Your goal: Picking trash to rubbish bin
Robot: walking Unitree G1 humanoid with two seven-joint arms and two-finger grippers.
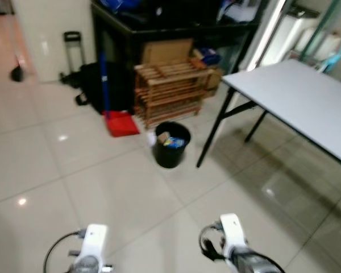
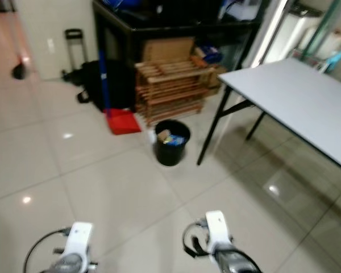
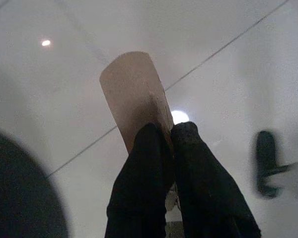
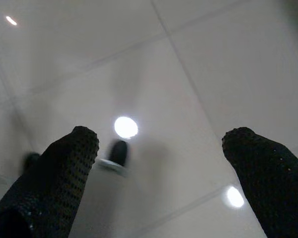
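Carrying step: left hand [image 3: 161, 136] clamps a tan card scrap [image 3: 134, 94]; right hand [image 4: 159, 144] gapes (idle); next, reach the black bin [image 1: 171, 144] ahead.

Ahead of you the bin [image 1: 171, 144] stands on the floor [image 1: 102, 187], with trash [image 1: 171, 140] in it. Just behind it is a rack [image 1: 170, 91], and a cardboard box [image 1: 169, 51] sits behind the rack under a dark counter [image 1: 170, 25]. Left of the bin, a dustpan [image 1: 121, 123] lies on the floor beside the rack, with a bag [image 1: 94, 84] behind it and a trolley [image 1: 73, 54] further left by the wall. The table [image 1: 298, 99] stands to your right, its nearest leg [image 1: 215, 129] just right of the bin.
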